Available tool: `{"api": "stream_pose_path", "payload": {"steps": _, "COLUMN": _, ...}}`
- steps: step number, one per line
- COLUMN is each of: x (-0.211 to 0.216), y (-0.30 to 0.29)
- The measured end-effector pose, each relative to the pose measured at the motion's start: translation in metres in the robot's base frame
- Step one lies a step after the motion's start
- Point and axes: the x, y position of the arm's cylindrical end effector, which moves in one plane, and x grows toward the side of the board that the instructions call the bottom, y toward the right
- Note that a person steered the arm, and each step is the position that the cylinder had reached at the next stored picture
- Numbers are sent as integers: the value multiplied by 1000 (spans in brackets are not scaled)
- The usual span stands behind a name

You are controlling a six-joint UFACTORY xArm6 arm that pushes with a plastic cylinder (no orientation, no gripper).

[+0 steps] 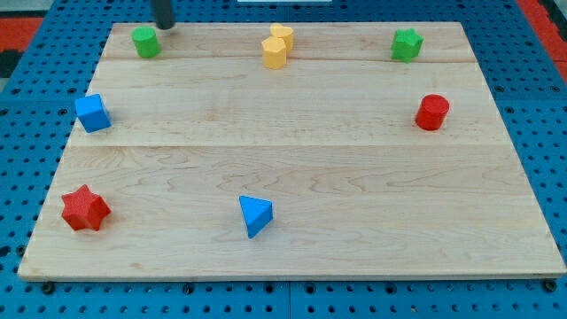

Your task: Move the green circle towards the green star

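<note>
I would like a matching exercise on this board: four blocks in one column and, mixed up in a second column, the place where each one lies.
Blocks:
1. green star
2. red star
3. blue triangle
4. green circle

Places:
A. near the view's bottom edge, about the middle
B. view's top left, just beside my tip
C. view's top right corner
D. view's bottom left corner

Right pairs: 1-C, 2-D, 3-A, 4-B
</note>
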Motion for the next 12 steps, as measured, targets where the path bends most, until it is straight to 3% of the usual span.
{"api": "stream_pose_path", "payload": {"steps": 1, "x": 20, "y": -10}}
{"api": "stream_pose_path", "payload": {"steps": 2, "x": 58, "y": 59}}
{"api": "stream_pose_path", "payload": {"steps": 3, "x": 70, "y": 77}}
{"api": "stream_pose_path", "payload": {"steps": 4, "x": 15, "y": 58}}
{"api": "stream_pose_path", "payload": {"steps": 5, "x": 13, "y": 12}}
{"api": "stream_pose_path", "payload": {"steps": 7, "x": 104, "y": 9}}
{"api": "stream_pose_path", "payload": {"steps": 8, "x": 134, "y": 47}}
{"api": "stream_pose_path", "payload": {"steps": 10, "x": 140, "y": 235}}
{"api": "stream_pose_path", "payload": {"steps": 11, "x": 128, "y": 283}}
{"api": "stream_pose_path", "payload": {"steps": 12, "x": 119, "y": 258}}
